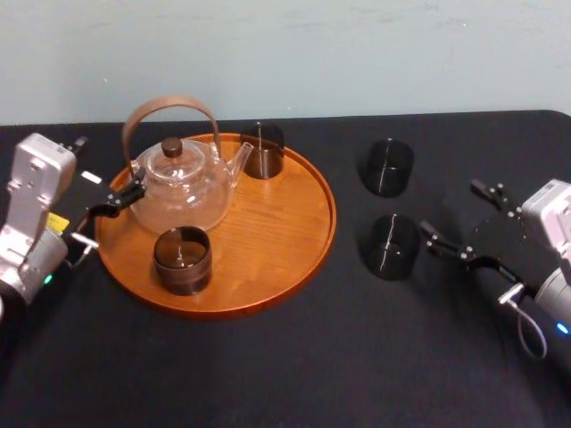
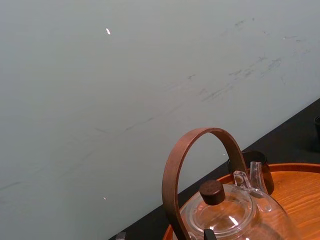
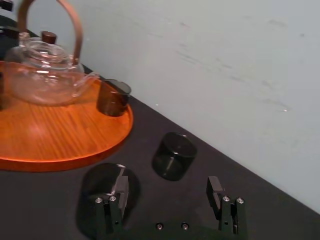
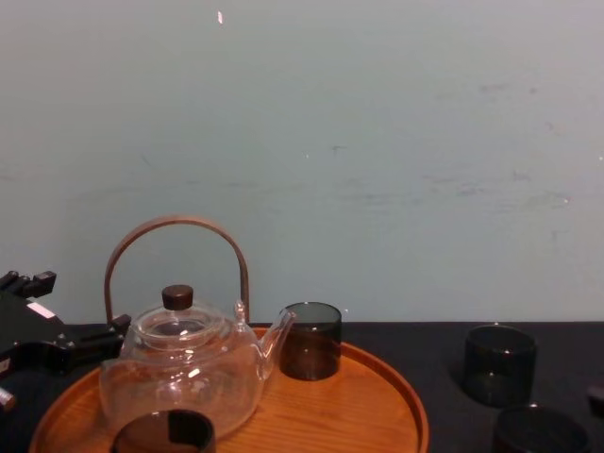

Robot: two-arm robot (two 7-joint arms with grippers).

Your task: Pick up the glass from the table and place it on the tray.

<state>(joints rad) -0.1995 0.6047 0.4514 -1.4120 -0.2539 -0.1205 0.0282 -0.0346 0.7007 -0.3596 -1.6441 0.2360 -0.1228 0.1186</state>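
The glass (image 1: 390,247) stands on the black counter (image 1: 294,374), just ahead of the right claw (image 1: 451,207). That claw's jaws are spread wide and touch nothing. A second glass (image 1: 386,167) stands farther from that claw, toward the wall. Beyond both lies the round wooden tray (image 1: 268,232), holding a teapot (image 1: 183,183), a front glass (image 1: 182,260) and a back glass (image 1: 262,150). The left claw (image 1: 109,165) hangs open beside the teapot, over the tray's rim.
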